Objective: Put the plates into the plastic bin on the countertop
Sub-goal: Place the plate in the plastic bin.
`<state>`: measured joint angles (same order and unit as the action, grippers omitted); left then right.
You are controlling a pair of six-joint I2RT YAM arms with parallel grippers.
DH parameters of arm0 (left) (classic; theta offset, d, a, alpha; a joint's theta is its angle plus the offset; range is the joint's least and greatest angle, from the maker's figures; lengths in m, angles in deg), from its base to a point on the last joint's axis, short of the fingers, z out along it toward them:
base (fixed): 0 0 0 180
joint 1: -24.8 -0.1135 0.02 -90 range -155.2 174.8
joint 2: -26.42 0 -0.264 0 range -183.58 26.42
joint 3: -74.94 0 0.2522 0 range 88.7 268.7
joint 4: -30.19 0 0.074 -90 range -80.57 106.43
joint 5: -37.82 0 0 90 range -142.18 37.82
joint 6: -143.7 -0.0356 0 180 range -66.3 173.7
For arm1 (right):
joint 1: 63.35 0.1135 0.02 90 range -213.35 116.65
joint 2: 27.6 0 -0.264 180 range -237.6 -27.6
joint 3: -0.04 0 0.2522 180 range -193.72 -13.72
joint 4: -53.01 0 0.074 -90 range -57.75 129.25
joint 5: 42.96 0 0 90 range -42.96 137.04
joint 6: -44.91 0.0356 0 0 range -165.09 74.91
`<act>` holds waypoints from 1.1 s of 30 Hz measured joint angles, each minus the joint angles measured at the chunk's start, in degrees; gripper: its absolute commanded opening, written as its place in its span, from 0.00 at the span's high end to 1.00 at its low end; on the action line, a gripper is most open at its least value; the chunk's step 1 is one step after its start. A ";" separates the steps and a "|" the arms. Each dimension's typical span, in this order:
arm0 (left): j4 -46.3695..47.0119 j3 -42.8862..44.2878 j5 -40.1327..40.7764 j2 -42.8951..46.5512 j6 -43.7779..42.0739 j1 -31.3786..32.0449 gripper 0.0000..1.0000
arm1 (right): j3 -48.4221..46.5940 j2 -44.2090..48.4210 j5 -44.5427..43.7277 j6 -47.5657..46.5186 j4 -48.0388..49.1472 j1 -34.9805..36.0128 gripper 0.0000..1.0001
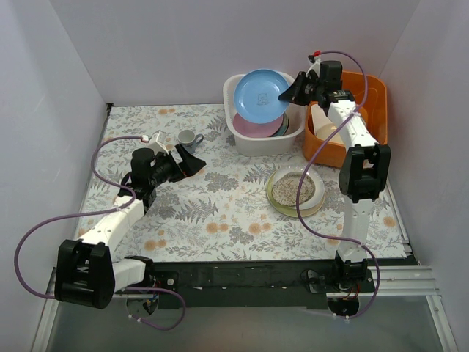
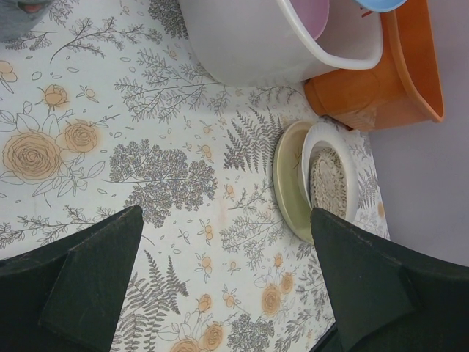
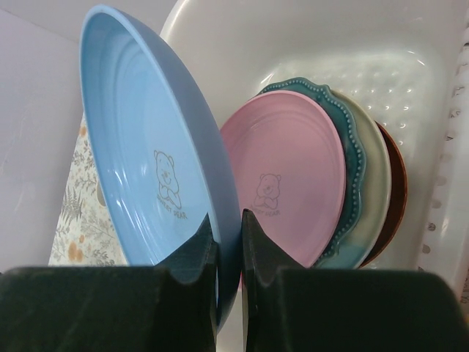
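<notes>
My right gripper (image 1: 293,91) (image 3: 229,233) is shut on the rim of the blue plate (image 1: 259,96) (image 3: 150,158) and holds it tilted above the white plastic bin (image 1: 243,141) (image 3: 432,95). In the bin lean a pink plate (image 3: 293,165), a scalloped teal plate (image 3: 354,147), a pale plate and a red one (image 3: 396,194). A stack of a speckled beige, a white and a cream-green plate (image 1: 295,190) (image 2: 322,183) lies on the countertop (image 1: 220,213). My left gripper (image 1: 192,163) (image 2: 223,282) is open and empty above the countertop at the left.
An orange tub (image 1: 366,110) (image 2: 388,81) stands right of the bin, with the right arm over it. A small grey cup (image 1: 188,138) sits on the countertop just beyond my left gripper. White walls close in the back and both sides.
</notes>
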<state>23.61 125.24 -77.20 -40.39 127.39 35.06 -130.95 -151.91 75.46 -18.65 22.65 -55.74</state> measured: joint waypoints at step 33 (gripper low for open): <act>1.79 0.04 -2.99 -2.10 0.46 0.00 0.02 | 11.72 8.79 -2.84 0.11 5.16 0.26 0.13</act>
<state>25.40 125.28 -80.19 -42.49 127.85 35.06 -119.23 -143.12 72.62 -18.54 27.80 -55.47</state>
